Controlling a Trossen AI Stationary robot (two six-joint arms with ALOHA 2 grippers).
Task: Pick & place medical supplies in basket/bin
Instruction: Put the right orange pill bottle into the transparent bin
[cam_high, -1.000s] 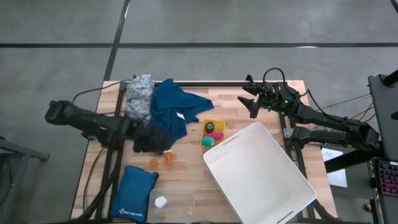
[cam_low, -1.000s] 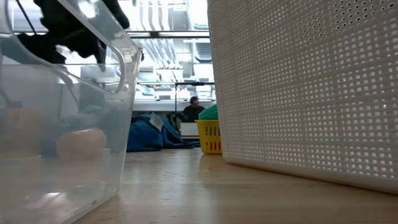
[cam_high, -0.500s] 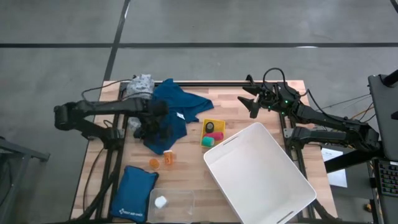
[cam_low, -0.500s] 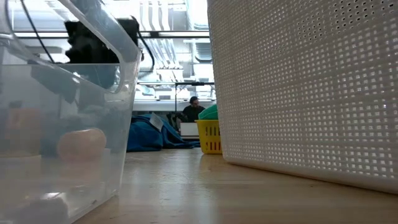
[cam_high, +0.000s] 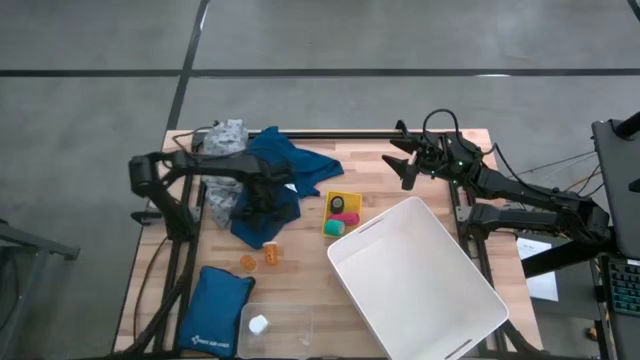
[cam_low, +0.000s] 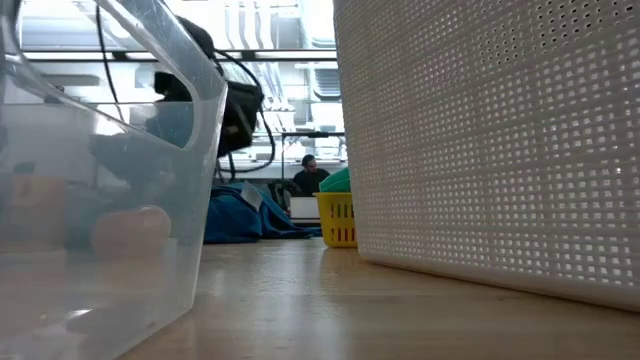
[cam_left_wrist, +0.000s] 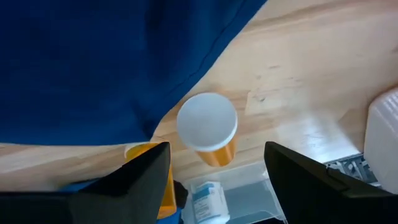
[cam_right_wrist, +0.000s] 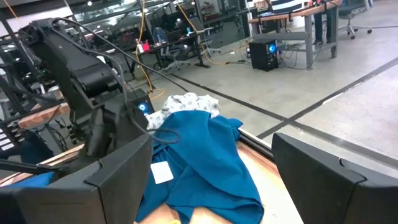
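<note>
My left gripper hangs open over the near part of the blue cloth garment, tilted down, with nothing between its fingers. In the left wrist view two orange pill bottles lie on the wood beyond the garment's edge, ahead of my left gripper. The grey dotted cloth lies at the far left. A small yellow basket holds pink, teal and dark rolls. My right gripper waits open at the far right, clear of the table.
A big white perforated basket fills the near right. A clear bin with a small white bottle and a blue padded pouch lie at the near left. A person sits far behind the table.
My left arm has swung from the table's left edge toward the right and sunk. Its gripper has turned and tipped further down, and now hangs over the blue garment's near part. The gap between its fingers looks the same. Nothing on the table has moved.
</note>
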